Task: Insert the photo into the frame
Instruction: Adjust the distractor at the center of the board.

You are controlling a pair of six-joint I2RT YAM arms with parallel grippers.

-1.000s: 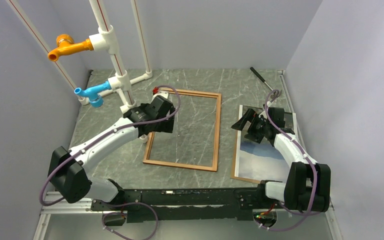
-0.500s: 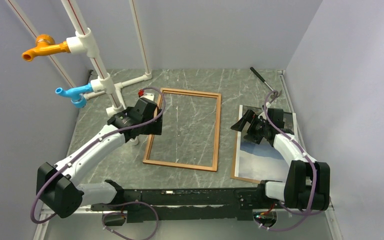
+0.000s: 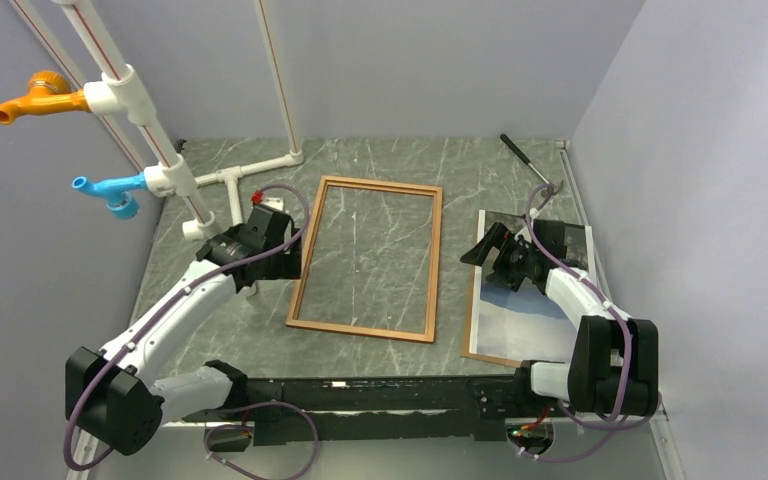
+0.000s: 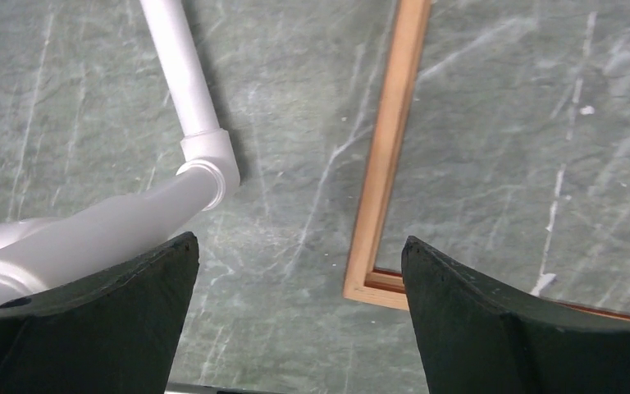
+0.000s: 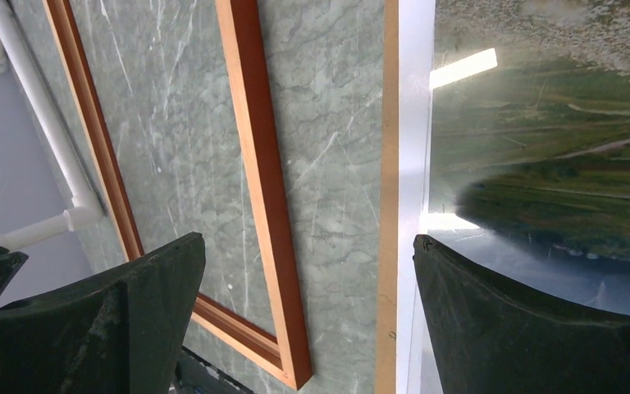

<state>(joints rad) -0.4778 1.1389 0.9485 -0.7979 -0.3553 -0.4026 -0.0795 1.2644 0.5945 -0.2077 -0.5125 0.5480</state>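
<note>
Count: one frame point(image 3: 302, 270) flat at picture centre, one photo point(image 3: 525, 318) face up at right, not touching. Left gripper point(image 4: 299, 242) and right gripper point(image 5: 308, 238) both had jaws apart, holding nothing. Right wrist view and top external view showed me brown panel edge point(image 5: 388, 205) along photo's white border.

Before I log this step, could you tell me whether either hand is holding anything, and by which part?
Nothing is held: the left hand and the right hand are both open and empty.

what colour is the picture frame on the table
Reddish-brown wood, with no pattern. The frame shows best in the right wrist view.
</note>
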